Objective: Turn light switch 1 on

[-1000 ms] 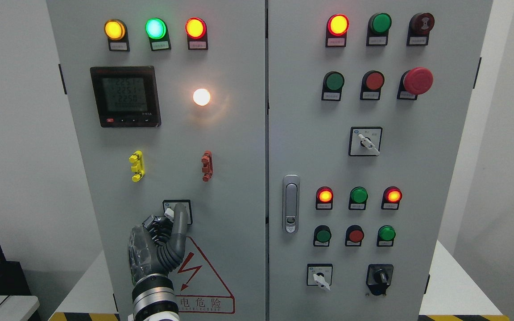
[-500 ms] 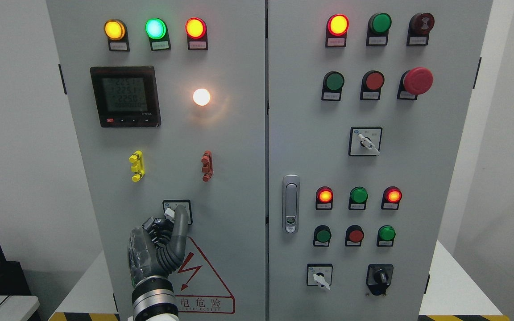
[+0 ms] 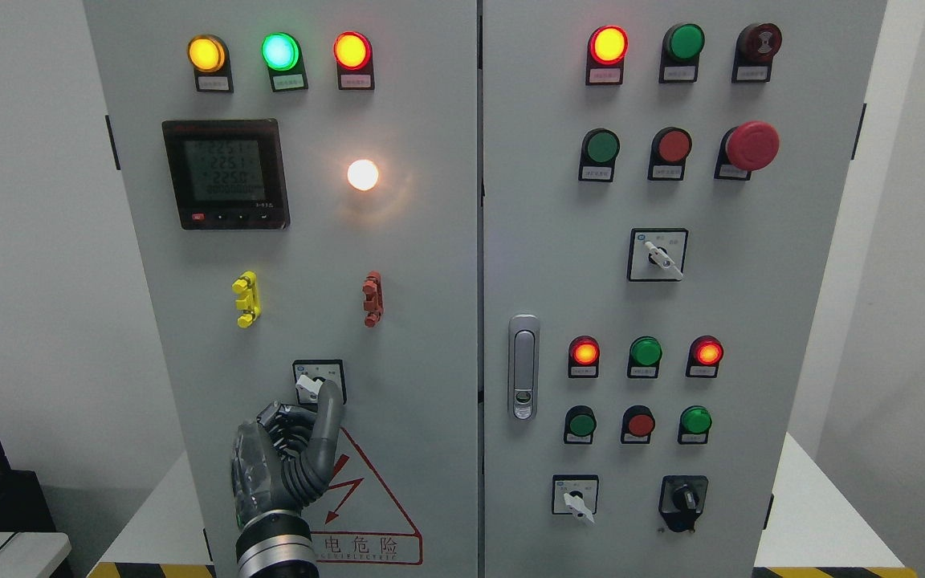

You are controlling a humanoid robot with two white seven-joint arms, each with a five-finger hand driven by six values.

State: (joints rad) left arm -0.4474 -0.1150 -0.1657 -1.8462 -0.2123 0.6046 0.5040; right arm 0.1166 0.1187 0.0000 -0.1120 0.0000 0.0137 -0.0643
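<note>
Lit indicator lamps [image 3: 206,53]: 7 | unlit green buttons [image 3: 685,41]: 5 | rotary selector switches [image 3: 656,254]: 4 | digital meter [image 3: 226,173]: 1 | door handle [image 3: 523,366]: 1 | terminal clips [image 3: 246,298]: 2 | hand [image 3: 290,449]: 1

Left hand [image 3: 290,461] just below rotary switch [image 3: 318,380]

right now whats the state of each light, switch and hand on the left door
yellow lamp: lit
green lamp: lit
red lamp: lit
white bulb: glowing
meter: display on
light switch 1: white handle angled down to the right
left hand: one finger raised to just below the switch, other fingers curled, holding nothing
right hand: not in view
</note>
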